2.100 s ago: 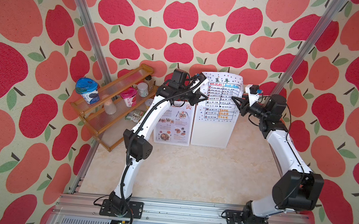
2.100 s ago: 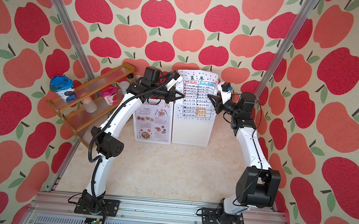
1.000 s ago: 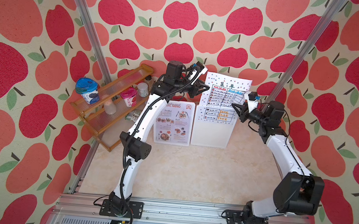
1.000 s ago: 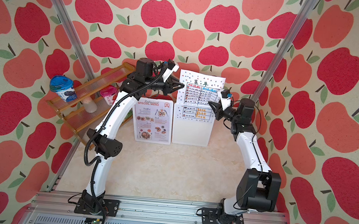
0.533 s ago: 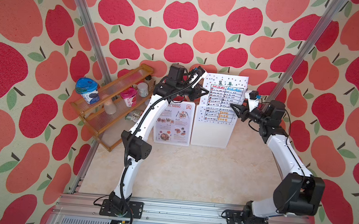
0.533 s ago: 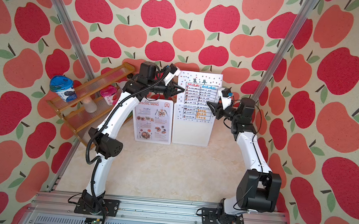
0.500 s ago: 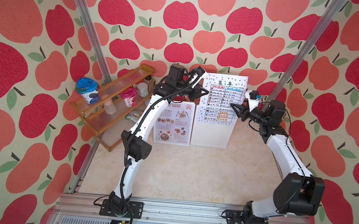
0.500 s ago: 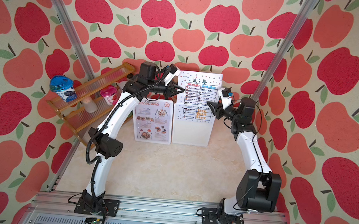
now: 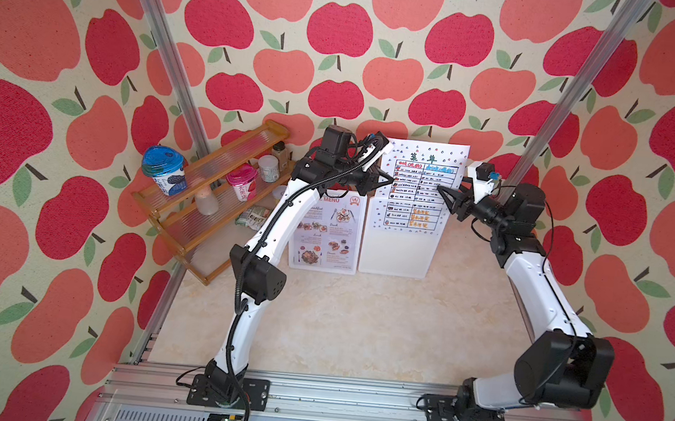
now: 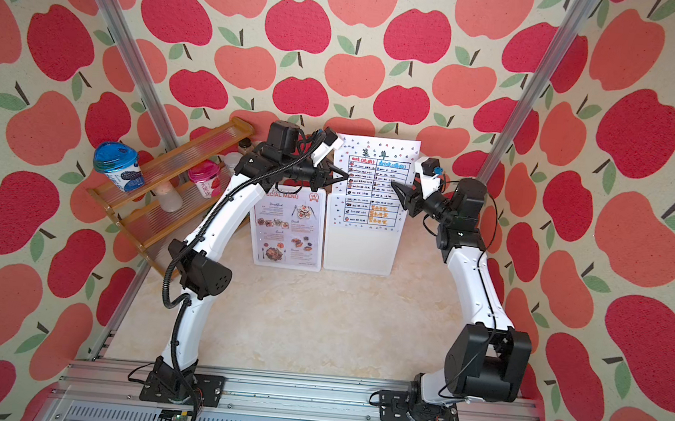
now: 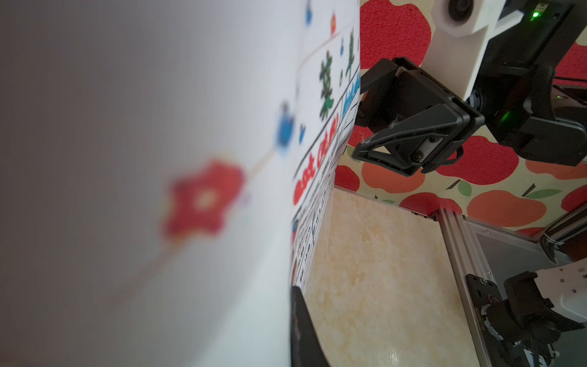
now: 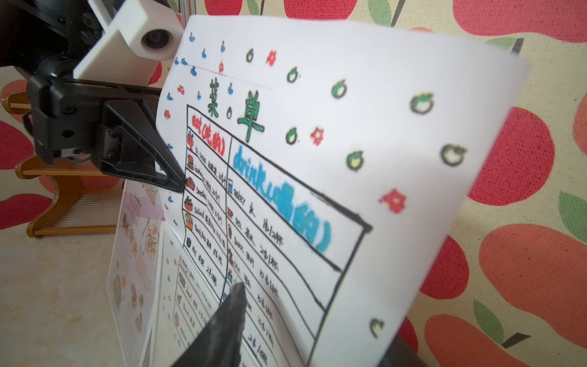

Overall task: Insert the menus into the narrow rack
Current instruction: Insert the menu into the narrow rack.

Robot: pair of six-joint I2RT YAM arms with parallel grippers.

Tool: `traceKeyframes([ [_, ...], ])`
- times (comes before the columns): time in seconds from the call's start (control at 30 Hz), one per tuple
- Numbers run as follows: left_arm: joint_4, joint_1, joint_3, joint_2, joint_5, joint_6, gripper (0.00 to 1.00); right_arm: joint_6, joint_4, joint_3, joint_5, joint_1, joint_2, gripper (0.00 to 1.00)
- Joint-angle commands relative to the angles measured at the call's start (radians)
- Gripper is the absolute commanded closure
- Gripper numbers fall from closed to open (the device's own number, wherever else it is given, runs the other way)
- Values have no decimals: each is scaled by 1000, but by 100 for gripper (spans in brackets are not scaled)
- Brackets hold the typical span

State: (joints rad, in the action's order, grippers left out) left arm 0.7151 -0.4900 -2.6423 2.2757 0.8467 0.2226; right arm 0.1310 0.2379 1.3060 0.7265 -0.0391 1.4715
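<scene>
The hand-drawn table menu (image 9: 426, 173) (image 10: 377, 169) stands upright with its lower part down inside the right clear rack (image 9: 396, 254) (image 10: 359, 251). My left gripper (image 9: 388, 178) (image 10: 344, 174) (image 12: 179, 186) is shut on the sheet's left edge. In the left wrist view only one finger (image 11: 301, 333) shows beside the blurred sheet (image 11: 190, 159). My right gripper (image 9: 443, 193) (image 10: 396, 191) (image 11: 357, 117) is open around the right edge. One fingertip (image 12: 233, 302) lies near the sheet's face (image 12: 317, 159). The photo menu (image 9: 327, 235) (image 10: 288, 232) sits fully in the left rack.
A wooden stepped shelf (image 9: 211, 209) stands at the left with a blue-lidded cup (image 9: 162, 167), a pink cup (image 9: 242, 180) and small jars. The apple-patterned back wall is right behind the racks. Metal posts (image 9: 541, 146) flank both arms.
The table menu has come down and straightened from a rightward tilt. The left gripper has closed on its left edge. The right gripper's jaws have spread apart.
</scene>
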Motion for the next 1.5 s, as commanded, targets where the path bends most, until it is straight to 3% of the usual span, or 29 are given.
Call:
traceKeyframes([
  [0.0, 27, -4, 32, -32, 9, 24, 94, -21, 38, 23, -24, -10, -38, 45],
  [0.23, 21, -5, 71, -48, 6, 29, 94, -18, 45, 25, -47, -13, -41, 47],
  [0.3, 23, -5, 72, -50, 6, 31, 94, -20, 43, 25, -39, -13, -37, 53],
  [0.43, 17, -5, 73, -50, 5, 32, 92, -18, 40, 22, -24, -14, -34, 76],
  [0.5, 13, -4, 71, -51, 2, 32, 87, -15, 41, 14, -19, -14, -38, 84],
  [0.67, 0, -4, 65, -54, -11, 34, 58, -9, 35, -4, -4, -12, -44, 95],
  [0.73, -13, -4, 64, -56, -11, 29, 48, -4, 31, -11, 0, -13, -48, 96],
  [0.9, -39, -2, 55, -53, -11, 23, 36, -2, 31, -40, 7, -6, -62, 97],
  [1.47, -57, 13, -13, -23, -3, 23, 36, -6, 17, -97, 3, 21, -97, 97],
])
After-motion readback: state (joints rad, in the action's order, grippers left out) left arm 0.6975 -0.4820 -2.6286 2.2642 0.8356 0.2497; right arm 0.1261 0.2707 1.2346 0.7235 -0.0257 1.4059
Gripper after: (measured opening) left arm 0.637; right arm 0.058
